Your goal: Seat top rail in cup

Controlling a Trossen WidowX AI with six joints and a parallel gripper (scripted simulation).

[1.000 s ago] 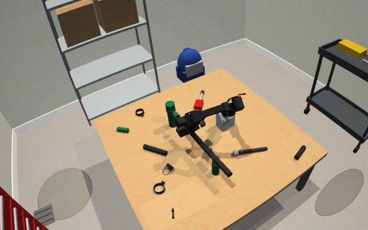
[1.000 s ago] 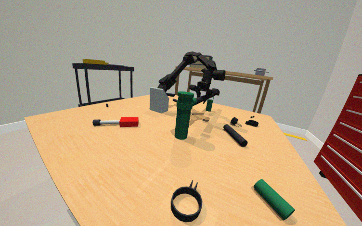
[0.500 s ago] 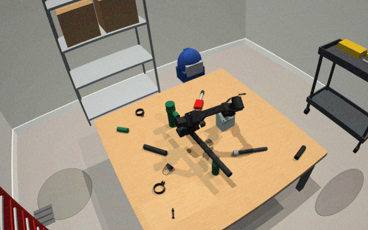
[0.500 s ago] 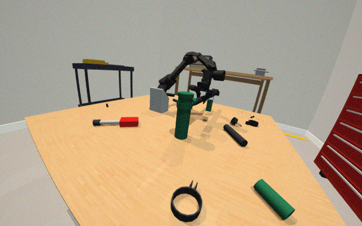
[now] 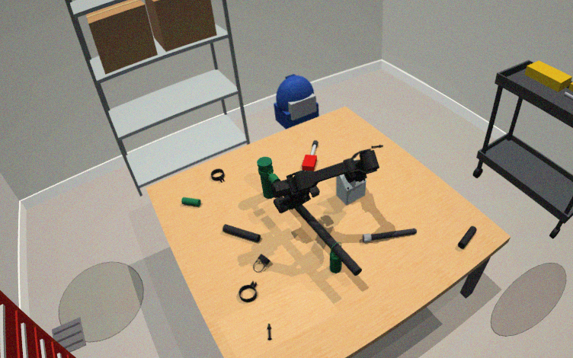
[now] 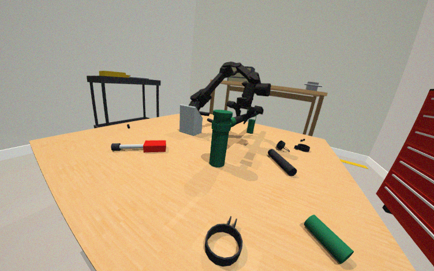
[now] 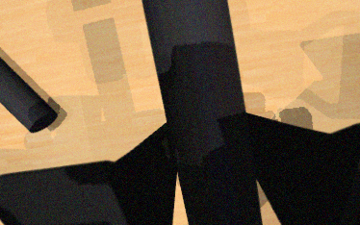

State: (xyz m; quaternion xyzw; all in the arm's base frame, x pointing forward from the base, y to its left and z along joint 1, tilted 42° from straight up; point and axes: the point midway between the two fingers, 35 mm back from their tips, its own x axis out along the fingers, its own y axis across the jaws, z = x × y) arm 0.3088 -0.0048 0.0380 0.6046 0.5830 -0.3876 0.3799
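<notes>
My gripper [image 5: 299,203] [image 6: 244,115] [image 7: 203,123] is shut on the black top rail [image 5: 320,231] [image 6: 239,119] [image 7: 192,24] near its big-post end. The rail's far part passes through the loop cap [image 5: 334,247] on the short green post [image 5: 334,263] [image 6: 250,127]. The big green post [image 5: 267,184] [image 6: 219,147] stands upright. Its brace band [image 6: 221,126] is up near the post cap [image 5: 264,161] [image 6: 223,113]. The green rail-end cup [image 5: 273,179] [image 6: 233,121] points toward the gripper. In the exterior view the rail's end meets the cup's mouth; its depth inside is hidden.
A grey block [image 5: 350,190] [image 6: 190,121] stands by the arm's base. A red-headed tool [image 5: 309,162] [image 6: 154,146] lies behind the big post. A loose black tube [image 5: 241,232] [image 6: 281,162] [image 7: 13,88], a green tube [image 5: 190,202] [image 6: 328,238] and a black band [image 5: 248,293] lie on the table.
</notes>
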